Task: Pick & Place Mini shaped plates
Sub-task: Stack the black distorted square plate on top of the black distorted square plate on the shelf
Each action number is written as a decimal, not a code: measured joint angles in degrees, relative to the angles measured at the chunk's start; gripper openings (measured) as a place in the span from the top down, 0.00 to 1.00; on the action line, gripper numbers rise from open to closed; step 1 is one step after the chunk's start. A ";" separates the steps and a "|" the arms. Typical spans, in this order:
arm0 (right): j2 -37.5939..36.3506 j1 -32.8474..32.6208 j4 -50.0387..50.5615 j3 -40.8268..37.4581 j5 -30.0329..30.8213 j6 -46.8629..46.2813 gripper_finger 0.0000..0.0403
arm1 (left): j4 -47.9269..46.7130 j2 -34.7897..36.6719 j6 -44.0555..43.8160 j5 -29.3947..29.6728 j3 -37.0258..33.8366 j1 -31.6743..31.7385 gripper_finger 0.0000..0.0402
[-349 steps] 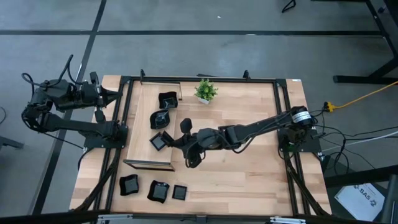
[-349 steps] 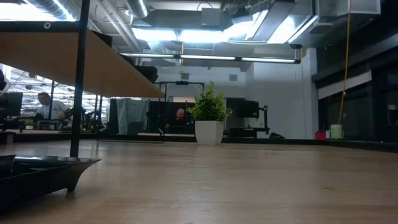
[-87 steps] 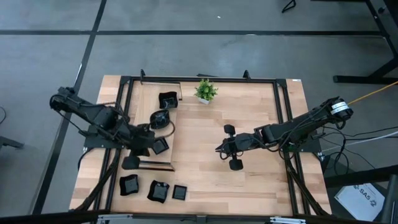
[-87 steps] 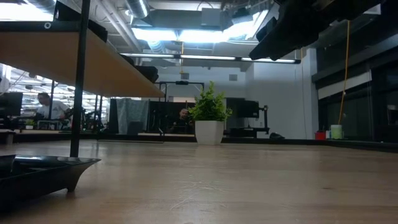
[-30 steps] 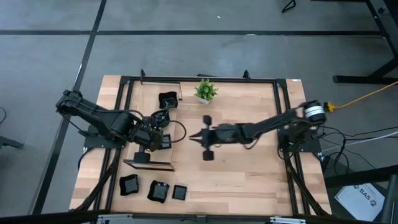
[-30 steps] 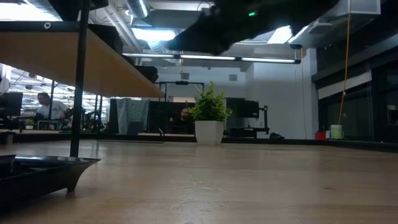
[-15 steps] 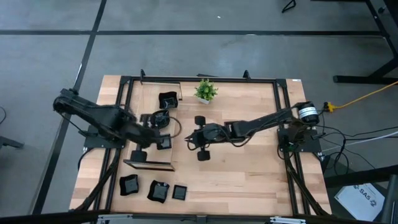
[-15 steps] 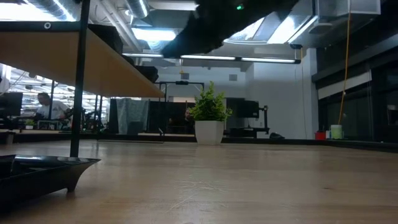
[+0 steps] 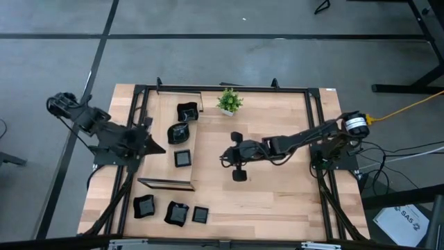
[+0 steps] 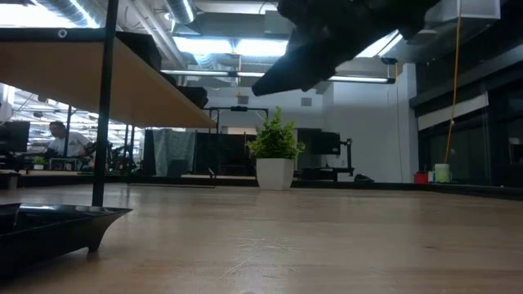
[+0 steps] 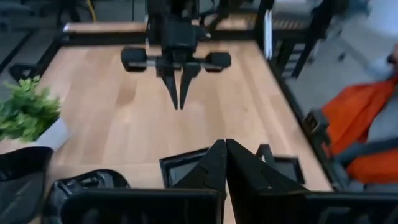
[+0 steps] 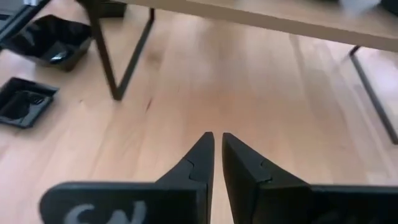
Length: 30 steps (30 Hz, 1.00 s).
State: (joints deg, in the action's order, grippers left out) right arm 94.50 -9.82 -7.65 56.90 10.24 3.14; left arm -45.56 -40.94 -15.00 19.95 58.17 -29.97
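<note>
From above, the left gripper (image 9: 161, 148) hangs closed and empty at the raised shelf's (image 9: 166, 184) left edge, while the right gripper (image 9: 223, 158) hovers over mid-table, fingers nearly together, holding nothing. Three plates lie on the shelf: a square plate (image 9: 182, 158) nearest the front, a round one (image 9: 178, 132) and another (image 9: 186, 111) behind. Three more (image 9: 173, 212) sit on the table (image 9: 277, 201) in front. A plant (image 9: 228, 101) stands at the back.

At table level, a dark arm, probably the right, crosses overhead; one plate's (image 10: 49, 229) rim shows at left.

The left wrist camera shows its fingers (image 11: 214, 165) pressed shut above a square plate (image 11: 186, 167).

The right wrist camera shows its fingers (image 12: 200, 158) a sliver apart over bare wood, two plates (image 12: 37, 59) beyond.
</note>
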 joint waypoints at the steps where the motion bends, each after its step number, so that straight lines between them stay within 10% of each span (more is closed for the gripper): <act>1: -0.07 -0.35 -0.06 -0.16 -0.08 -0.07 0.92 | 2.24 2.18 0.02 -0.02 -2.52 0.02 0.99; 14: -6.42 -2.37 17.21 -0.97 -15.52 0.43 0.92 | 11.23 19.31 -7.41 -5.05 -17.50 0.06 0.99; 30: -38.72 -7.29 -16.02 -40.49 -6.73 -8.01 0.92 | 11.12 20.93 -3.44 -2.89 -17.50 0.06 0.99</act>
State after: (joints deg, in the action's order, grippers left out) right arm 55.78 -17.10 -23.66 16.41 3.51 -4.87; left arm -34.44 -20.01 -18.44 17.06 40.66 -29.91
